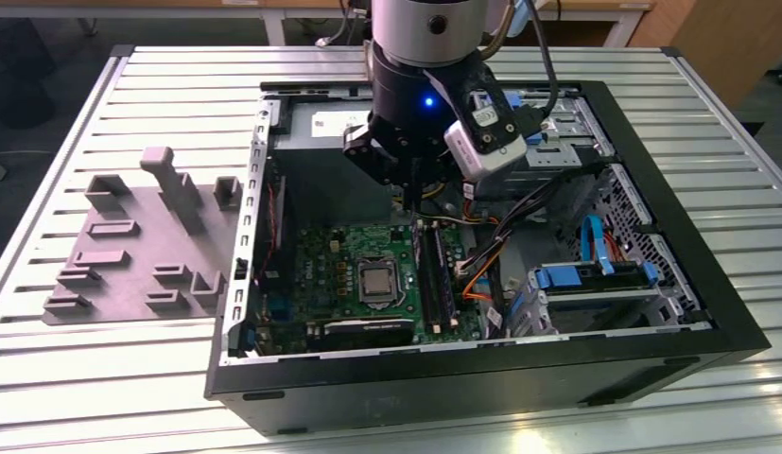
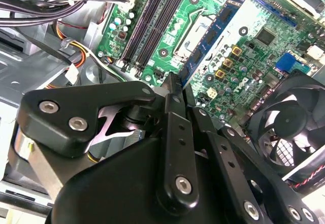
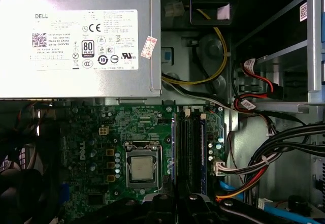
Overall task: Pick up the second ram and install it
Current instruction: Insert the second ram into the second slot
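My gripper (image 1: pixel 413 184) hangs inside the open computer case (image 1: pixel 693 312), above the back part of the green motherboard (image 1: pixel 340 255). Its black fingers (image 2: pixel 172 127) are shut on the second ram (image 2: pixel 203 51), a slim dark blue board seen edge-on and sticking out past the fingertips. In the exterior view the second ram (image 1: pixel 416 206) hangs as a thin dark strip under the gripper, a little above the long black memory slots (image 1: pixel 438 279). In the first wrist view those slots (image 3: pixel 189 153) run just beyond the fingers (image 3: pixel 162 203), beside the processor socket (image 3: pixel 142 168).
The grey holder block (image 1: pixel 138 246) lies on the slatted table at the exterior view's left. Inside the case are the power supply (image 3: pixel 76 36), bundled cables (image 3: pixel 264 158), a fan (image 2: pixel 289 122) and blue drive brackets (image 1: pixel 593 279).
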Tool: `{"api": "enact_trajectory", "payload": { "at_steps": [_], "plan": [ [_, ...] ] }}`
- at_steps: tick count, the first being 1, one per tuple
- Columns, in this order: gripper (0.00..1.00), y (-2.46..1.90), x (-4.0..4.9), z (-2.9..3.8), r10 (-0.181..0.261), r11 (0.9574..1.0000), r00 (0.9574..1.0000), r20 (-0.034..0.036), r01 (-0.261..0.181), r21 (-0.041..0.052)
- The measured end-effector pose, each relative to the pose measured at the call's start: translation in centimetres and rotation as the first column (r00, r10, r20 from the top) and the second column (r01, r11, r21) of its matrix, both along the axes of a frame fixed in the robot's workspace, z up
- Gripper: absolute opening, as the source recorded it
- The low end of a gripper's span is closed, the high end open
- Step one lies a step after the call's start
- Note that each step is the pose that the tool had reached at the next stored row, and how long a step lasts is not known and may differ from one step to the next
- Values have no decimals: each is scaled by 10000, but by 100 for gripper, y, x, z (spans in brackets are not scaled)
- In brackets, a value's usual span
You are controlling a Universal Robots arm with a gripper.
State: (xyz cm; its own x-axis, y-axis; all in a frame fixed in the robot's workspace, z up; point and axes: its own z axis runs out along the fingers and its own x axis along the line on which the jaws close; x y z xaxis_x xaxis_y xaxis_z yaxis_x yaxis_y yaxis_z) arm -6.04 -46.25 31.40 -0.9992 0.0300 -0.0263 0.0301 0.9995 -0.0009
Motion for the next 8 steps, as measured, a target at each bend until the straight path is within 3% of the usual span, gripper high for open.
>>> {"api": "enact_trajectory", "payload": {
  "at_steps": [8],
  "plan": [
    [14,-5,-1,-12,-1,10000,10000,-10,1,0]
  ]
}}
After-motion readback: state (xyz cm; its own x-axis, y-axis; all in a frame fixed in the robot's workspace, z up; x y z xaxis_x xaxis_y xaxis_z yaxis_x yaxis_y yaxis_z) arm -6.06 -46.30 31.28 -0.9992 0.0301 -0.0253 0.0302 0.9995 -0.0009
